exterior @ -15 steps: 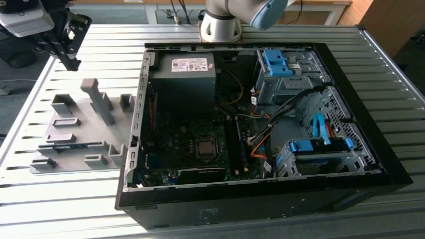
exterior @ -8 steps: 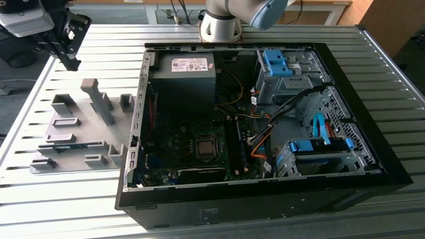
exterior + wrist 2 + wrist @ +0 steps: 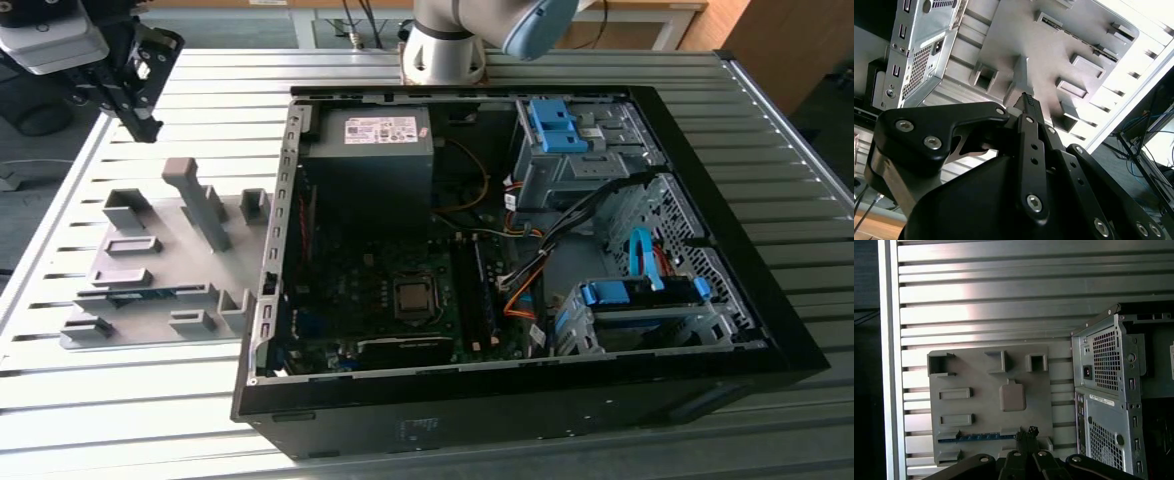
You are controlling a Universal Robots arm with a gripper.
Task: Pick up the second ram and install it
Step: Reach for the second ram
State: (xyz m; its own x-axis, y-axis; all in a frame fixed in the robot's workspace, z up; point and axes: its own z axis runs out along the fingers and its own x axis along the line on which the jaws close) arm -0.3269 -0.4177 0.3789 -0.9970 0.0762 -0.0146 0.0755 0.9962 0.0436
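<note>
step in hand, by judgement: approach for pickup, nothing lifted yet.

computer case (image 3: 284, 200): open-sided, off to one side of the gripper (image 3: 143, 128) and well apart from it. contents: power supply (image 3: 367, 165), motherboard (image 3: 400, 290), drive cages (image 3: 574, 150), black memory slots (image 3: 475, 290).

grey holder plate (image 3: 979, 375): below the gripper. contents: the second ram (image 3: 979, 436), seated in a slot along one edge, below the fingertips and untouched.

gripper: fingers drawn close together, holding nothing.

next move, as judged: calls for opened fingers, squared to the stick's long edges, and a straight descent between the holder blocks.
</note>
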